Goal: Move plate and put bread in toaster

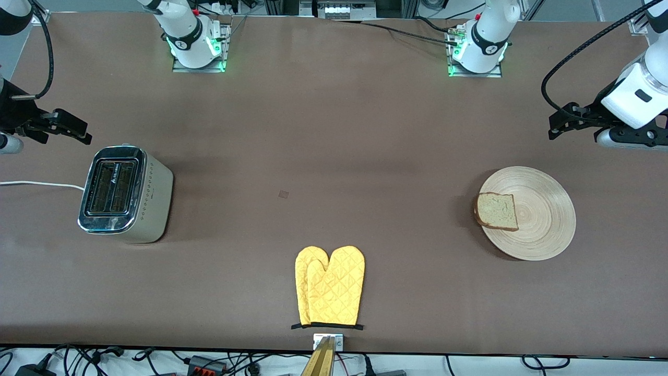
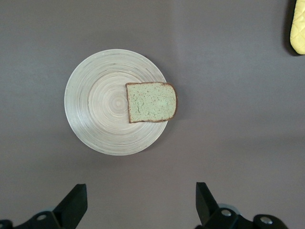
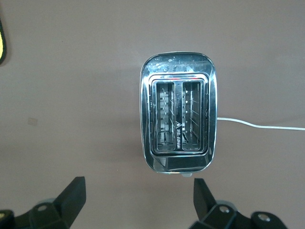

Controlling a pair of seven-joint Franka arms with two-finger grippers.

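The round, light tan wooden plate (image 1: 540,230) lies toward the left arm's end of the table, well apart from the yellow quilted oven mitt (image 1: 330,286). The squarish pale greenish-tan bread slice (image 1: 497,211) rests on its rim (the edge facing the mitt). The chrome-topped, cream-sided two-slot toaster (image 1: 125,193) stands toward the right arm's end, slots empty. The left gripper (image 2: 140,205) hangs above the table near the plate, fingers spread wide; the right gripper (image 3: 138,204) hangs near the toaster, likewise spread.
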